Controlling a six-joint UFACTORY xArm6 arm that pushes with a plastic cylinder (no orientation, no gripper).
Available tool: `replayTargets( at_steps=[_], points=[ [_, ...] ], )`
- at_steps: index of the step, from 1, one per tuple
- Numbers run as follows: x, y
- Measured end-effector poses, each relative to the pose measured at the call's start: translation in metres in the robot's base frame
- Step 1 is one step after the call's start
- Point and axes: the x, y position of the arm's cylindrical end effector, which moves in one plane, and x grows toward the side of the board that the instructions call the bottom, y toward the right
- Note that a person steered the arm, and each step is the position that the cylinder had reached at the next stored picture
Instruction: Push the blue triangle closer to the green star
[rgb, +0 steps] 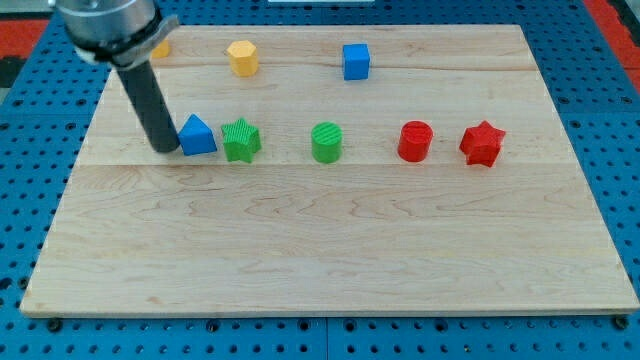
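Note:
The blue triangle (197, 135) sits at the view's left on the wooden board (330, 250). The green star (241, 140) stands just to its right, with a very thin gap or touching; I cannot tell which. My tip (167, 149) is at the blue triangle's left side, against it or nearly so. The dark rod slants up to the view's top left.
A green cylinder (326, 142), a red cylinder (415, 141) and a red star (482, 143) line up to the right. A yellow hexagon (242, 57) and a blue cube (356, 61) sit near the top. A yellow block (160, 47) is partly hidden behind the arm.

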Motion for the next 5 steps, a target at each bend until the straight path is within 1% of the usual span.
replayTargets(
  at_steps=[1, 2, 3, 4, 5],
  points=[
    [-0.017, 0.005],
    [0.002, -0.039],
    [0.057, -0.024],
    [0.019, 0.053],
    [-0.043, 0.069]
  ],
)
